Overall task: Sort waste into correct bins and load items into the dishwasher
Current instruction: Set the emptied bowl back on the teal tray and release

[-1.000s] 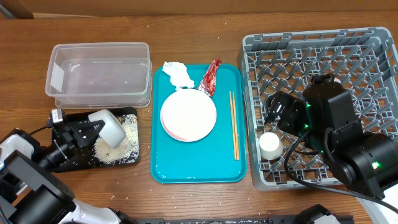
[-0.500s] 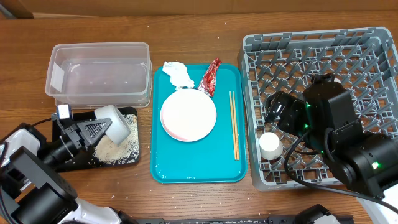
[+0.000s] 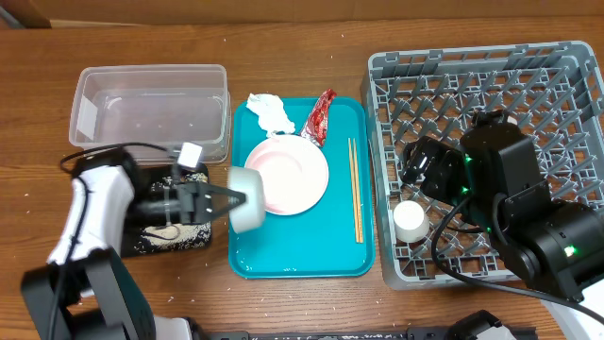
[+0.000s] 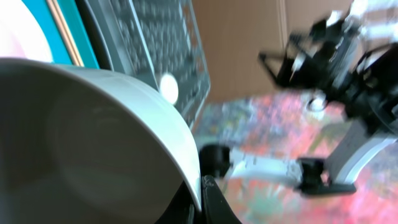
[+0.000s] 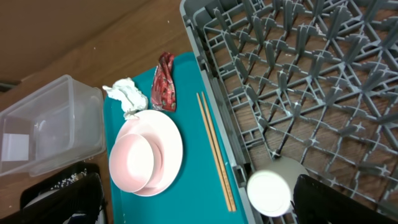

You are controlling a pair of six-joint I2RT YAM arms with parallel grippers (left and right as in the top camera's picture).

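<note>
Wooden table — teal tray, grey dish rack

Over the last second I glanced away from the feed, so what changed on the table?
The left gripper, shut on the bowl, swung right, carrying it from above the black tray to over the teal tray's left edge, beside the plate. The rice stayed on the black tray. The chopsticks, tissue, wrapper, cup in the rack and right arm did not move.

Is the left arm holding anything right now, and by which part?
Yes. The left gripper holds the white bowl by its rim, the fingers pinched on the edge nearest the arm.
</note>
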